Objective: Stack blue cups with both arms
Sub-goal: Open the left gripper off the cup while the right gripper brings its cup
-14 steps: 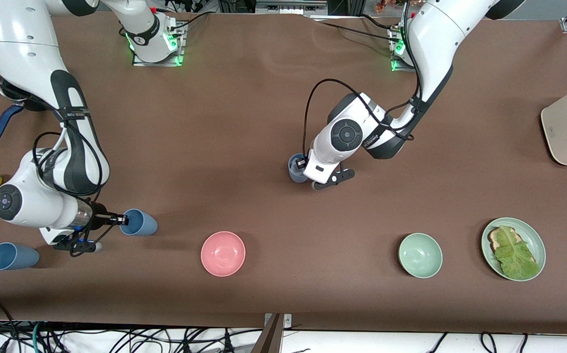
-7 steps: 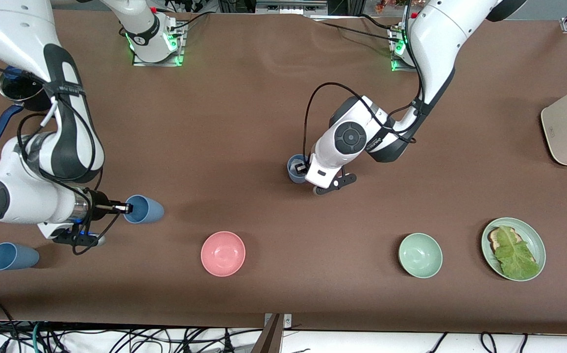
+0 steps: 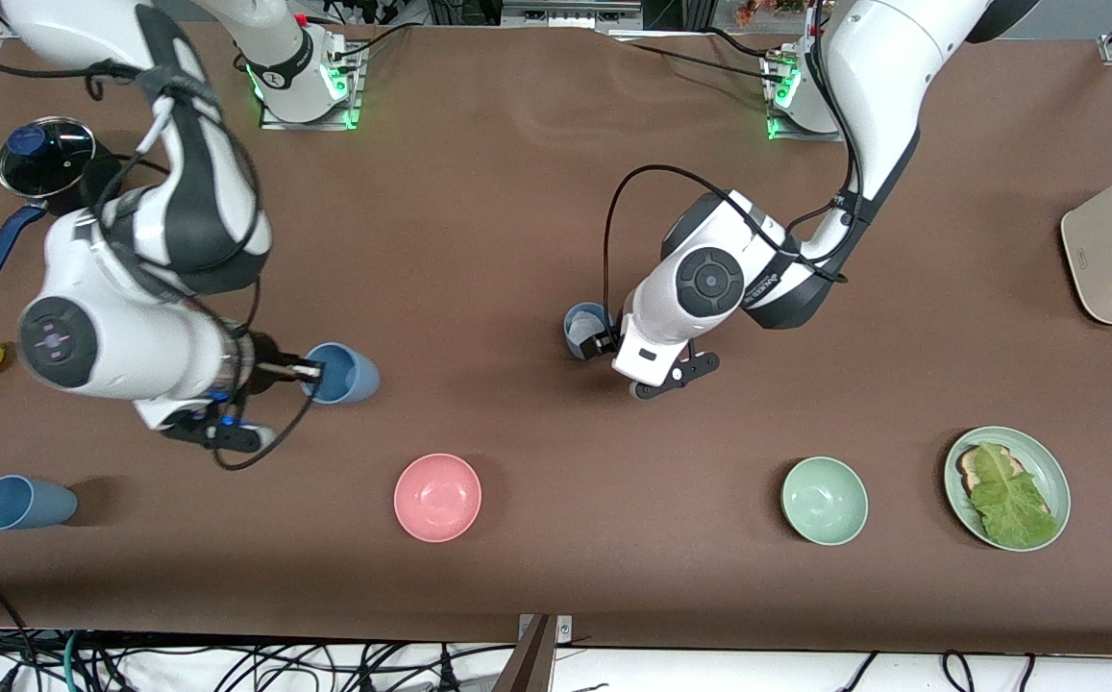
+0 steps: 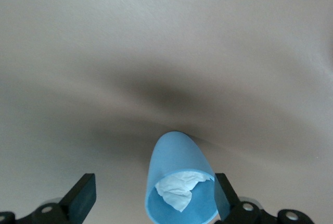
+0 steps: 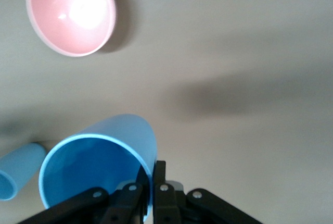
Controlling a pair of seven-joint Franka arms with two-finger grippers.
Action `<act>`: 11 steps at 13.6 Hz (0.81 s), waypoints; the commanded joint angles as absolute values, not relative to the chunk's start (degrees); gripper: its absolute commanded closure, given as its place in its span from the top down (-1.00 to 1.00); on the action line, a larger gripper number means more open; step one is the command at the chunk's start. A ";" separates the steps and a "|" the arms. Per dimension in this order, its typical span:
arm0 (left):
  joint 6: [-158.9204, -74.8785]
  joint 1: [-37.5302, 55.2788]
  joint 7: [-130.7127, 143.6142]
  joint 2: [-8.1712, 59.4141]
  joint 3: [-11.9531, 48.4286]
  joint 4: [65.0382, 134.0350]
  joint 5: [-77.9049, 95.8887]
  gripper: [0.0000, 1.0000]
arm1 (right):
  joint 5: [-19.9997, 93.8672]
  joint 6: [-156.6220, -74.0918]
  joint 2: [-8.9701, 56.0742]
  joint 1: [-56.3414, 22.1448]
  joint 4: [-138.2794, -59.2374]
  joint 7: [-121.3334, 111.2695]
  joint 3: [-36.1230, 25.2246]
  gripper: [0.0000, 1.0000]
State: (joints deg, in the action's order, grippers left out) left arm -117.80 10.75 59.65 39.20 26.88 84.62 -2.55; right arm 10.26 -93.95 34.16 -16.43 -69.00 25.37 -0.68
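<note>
We judge the stacking barely begun: our right gripper (image 3: pixel 306 370) has its jaws clenched on a blue cup's (image 3: pixel 342 373) rim, lifted at the counter's (image 3: pixel 479 192) nine o'clock, while our left gripper (image 4: pixel 153 203), jaws released, straddles the paper-stuffed cup (image 3: pixel 582 329) standing mid-counter; a third cup (image 3: pixel 22 503) lies at eight o'clock, unstacked.

Wide bare table is lying between the two arms.
The pink bowl (image 3: pixel 437 497) and green bowl (image 3: pixel 825 500) are sitting near the front edge, well apart; a standing cup (image 3: pixel 584 330) is blocking the left gripper's (image 3: pixel 613 338) side.
</note>
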 commanded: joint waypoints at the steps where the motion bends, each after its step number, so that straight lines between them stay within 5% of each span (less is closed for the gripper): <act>1: -113.04 9.76 59.77 39.73 27.33 81.31 -4.04 1.00 | 8.35 -92.90 33.84 -23.09 -66.72 36.34 -0.97 -1.00; 11: -98.72 -5.07 35.90 36.39 27.69 80.68 -3.95 1.00 | 4.93 -104.24 37.79 -42.62 -66.01 72.75 -1.23 -1.00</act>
State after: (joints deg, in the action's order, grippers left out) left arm -102.78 -0.03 42.97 38.21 26.89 80.47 -2.58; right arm 6.40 -104.29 36.93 -40.84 -67.46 68.40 -0.63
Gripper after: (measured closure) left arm 0.000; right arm 0.952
